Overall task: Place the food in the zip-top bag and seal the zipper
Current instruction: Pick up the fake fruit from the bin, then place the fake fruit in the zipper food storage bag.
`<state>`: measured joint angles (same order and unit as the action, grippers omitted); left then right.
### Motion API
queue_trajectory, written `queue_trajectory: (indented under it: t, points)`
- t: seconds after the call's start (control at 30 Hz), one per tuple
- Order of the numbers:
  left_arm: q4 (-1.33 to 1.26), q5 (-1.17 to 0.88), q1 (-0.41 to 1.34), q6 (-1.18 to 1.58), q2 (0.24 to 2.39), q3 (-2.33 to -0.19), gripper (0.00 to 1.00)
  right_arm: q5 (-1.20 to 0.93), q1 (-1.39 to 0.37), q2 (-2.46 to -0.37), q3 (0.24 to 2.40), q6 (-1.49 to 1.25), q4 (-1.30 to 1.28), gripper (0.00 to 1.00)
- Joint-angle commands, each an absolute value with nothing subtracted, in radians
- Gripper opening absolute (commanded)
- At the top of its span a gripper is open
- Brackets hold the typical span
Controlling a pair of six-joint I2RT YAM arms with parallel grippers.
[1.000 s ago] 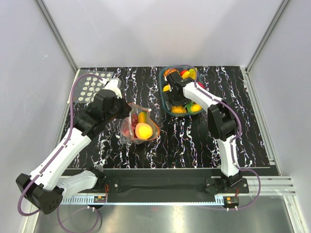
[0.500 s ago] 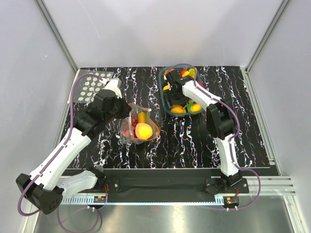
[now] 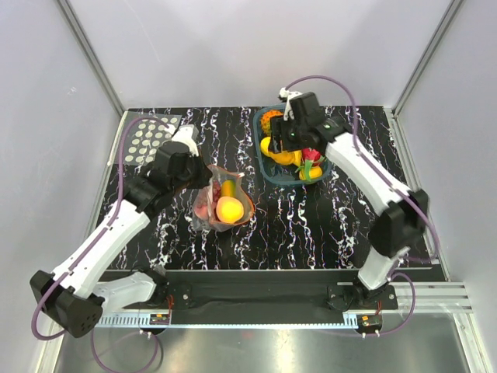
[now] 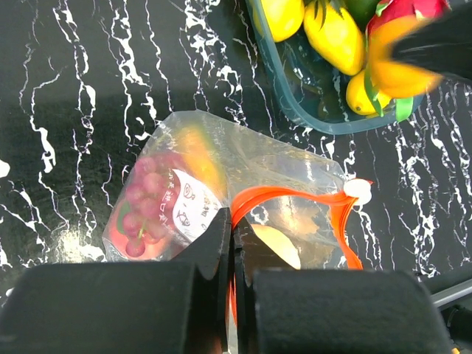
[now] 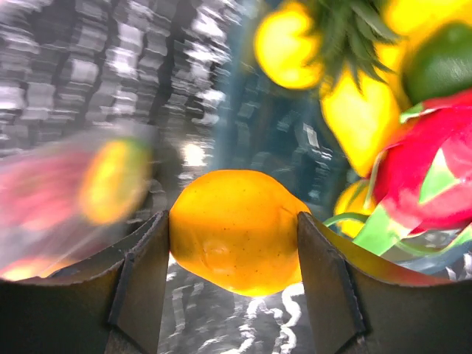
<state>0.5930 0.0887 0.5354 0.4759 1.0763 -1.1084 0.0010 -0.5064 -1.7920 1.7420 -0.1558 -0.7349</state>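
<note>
The clear zip-top bag (image 4: 258,158) lies on the desk (image 3: 311,225) beside the teal tray (image 4: 310,122). It holds purple grapes (image 4: 144,214) and a round yellow fruit (image 3: 228,208), and the fully closed left jaws pinch its red-orange zipper (image 4: 295,195). The right jaws, part open over the tray's yellow fruits and red dragon fruit (image 5: 435,177), clamp an orange-yellow fruit (image 5: 236,228). The desk is black with white veins, walled in white, and the bag's white label (image 4: 193,210) is unreadable.
</note>
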Motion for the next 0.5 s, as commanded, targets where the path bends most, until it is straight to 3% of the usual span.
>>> queue_trajectory:
  t: [0.0,0.23,0.47]
  points:
    - [0.526,0.067,0.531,0.48,1.103,-1.152,0.0,-0.179,-0.505,-1.634,1.651,-0.216,-0.589,0.42]
    - [0.54,0.087,0.531,0.476,1.153,-1.189,0.0,-0.469,-0.572,-1.387,1.404,-0.299,-0.367,0.41]
    - [0.594,0.11,0.531,0.465,1.149,-1.232,0.0,-0.517,-0.788,-1.339,1.295,-0.336,-0.123,0.41]
